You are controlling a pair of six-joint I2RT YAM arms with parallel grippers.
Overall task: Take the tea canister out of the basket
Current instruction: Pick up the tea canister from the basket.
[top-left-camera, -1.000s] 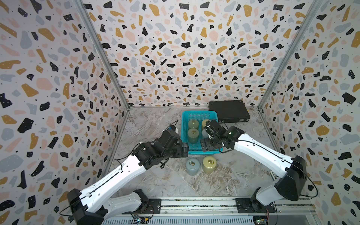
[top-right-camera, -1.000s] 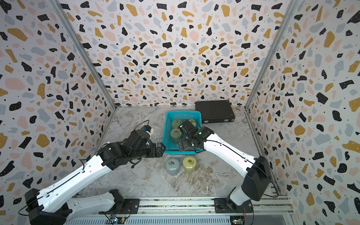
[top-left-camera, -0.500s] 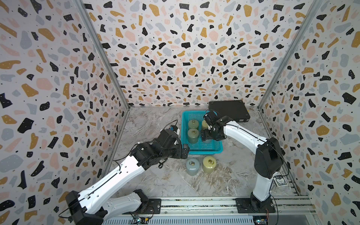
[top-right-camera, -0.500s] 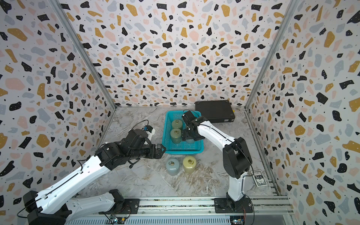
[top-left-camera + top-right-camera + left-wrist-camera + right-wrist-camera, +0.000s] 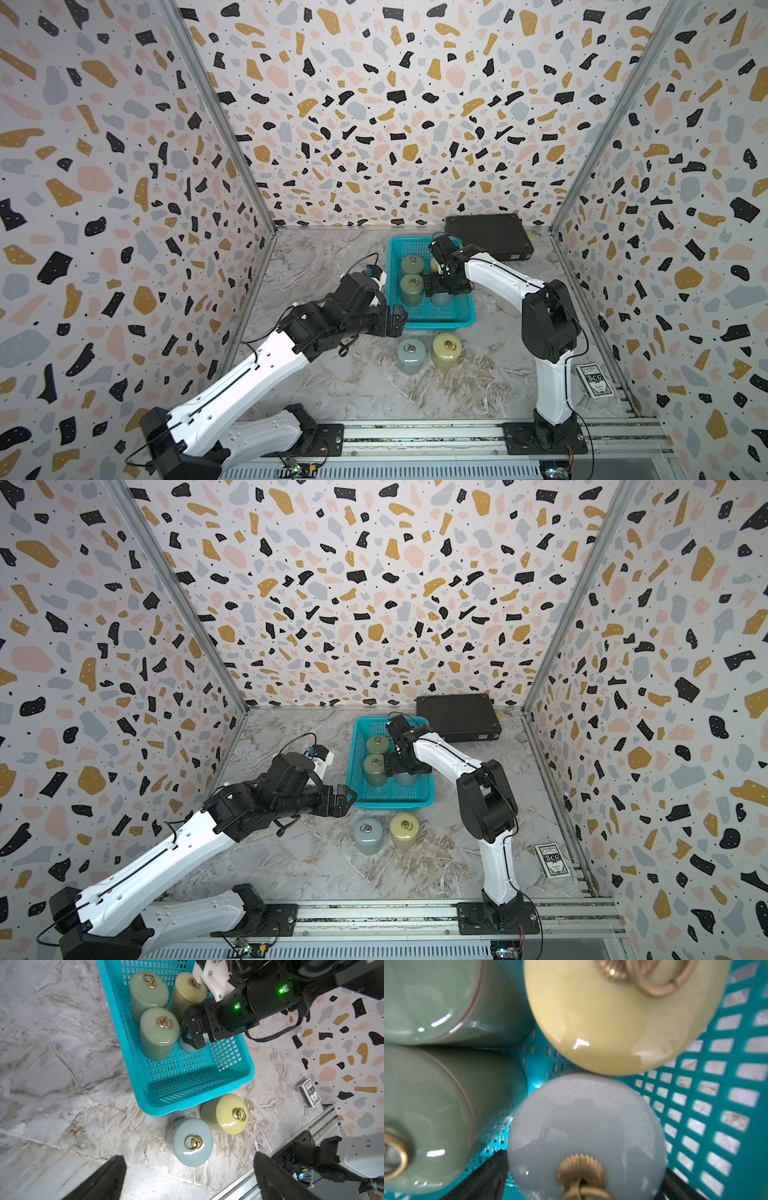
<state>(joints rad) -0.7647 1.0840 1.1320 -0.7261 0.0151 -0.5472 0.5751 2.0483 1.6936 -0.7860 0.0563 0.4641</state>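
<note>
2 white arms [image 5: 266, 365] with black joints [image 5: 544, 324], black cables, green lights [image 5: 281, 990].

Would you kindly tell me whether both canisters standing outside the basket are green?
No: in the left wrist view, the pale blue canister and the yellow canister stand just outside the basket.

Surface finishes, basket station.
Basket [image 5: 164, 1112]: teal plastic, smooth semi-gloss rim, perforated walls. Canisters [image 5: 159, 1030] in green, yellow and blue-grey: glazed ceramic look, high gloss with sharp highlights; ring handles [image 5: 194, 1142] brass-toned metal on ribbed mounts. Worktop [image 5: 52, 1064]: marble-patterned, smooth, faint sheen. Black case [image 5: 488, 235]: matt. Card box [image 5: 309, 1093]: printed paper. Arm shells [image 5: 257, 370]: smooth white plastic, black joints matt. Base rail [image 5: 415, 434]: bare metal. Walls [image 5: 395, 124]: terrazzo print, matt.
</note>
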